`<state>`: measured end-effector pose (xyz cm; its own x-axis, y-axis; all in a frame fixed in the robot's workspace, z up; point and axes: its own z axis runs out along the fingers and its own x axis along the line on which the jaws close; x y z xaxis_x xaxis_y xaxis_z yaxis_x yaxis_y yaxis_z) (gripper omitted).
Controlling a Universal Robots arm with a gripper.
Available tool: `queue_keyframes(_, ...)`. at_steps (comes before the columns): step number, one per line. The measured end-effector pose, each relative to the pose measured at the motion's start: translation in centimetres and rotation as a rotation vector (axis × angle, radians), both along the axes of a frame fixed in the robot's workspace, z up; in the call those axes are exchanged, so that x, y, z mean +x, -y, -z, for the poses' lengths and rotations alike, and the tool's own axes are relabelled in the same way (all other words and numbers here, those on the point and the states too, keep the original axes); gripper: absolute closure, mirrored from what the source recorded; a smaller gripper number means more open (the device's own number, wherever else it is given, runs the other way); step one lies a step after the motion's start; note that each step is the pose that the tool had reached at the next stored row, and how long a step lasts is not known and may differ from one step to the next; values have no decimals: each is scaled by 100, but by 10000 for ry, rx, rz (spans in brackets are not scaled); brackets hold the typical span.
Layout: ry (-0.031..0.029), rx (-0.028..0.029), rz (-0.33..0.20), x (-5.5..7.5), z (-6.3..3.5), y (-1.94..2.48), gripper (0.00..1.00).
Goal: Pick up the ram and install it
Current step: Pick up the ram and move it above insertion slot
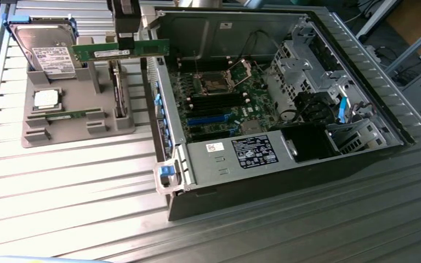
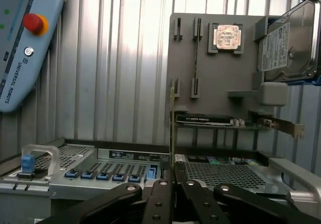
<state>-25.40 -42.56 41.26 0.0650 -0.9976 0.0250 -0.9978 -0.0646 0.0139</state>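
Ram [image 1: 120, 50]: pinched in the near-closed gripper [image 1: 126, 40], above the tray [image 1: 72, 137]. Handling, as judged: keep it level; clear the case wall [image 1: 153, 82]; grip firm

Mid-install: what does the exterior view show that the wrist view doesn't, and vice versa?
Exterior view adds the motherboard with its CPU socket, and the flat face of the ram. Wrist view adds the teach pendant with its red stop button. Both show the end effector shut on the ram, the hard drive, the processor and the gray tray.
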Motion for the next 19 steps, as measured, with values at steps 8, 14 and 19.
queue_keyframes(8, 0, -23, 0, 335, 1, 0, 87)
queue_keyframes(14, 0, 151, 0, 480, 1, 0, 87)
queue_keyframes(19, 1, 790, 0, 593, 2, 0, 87)
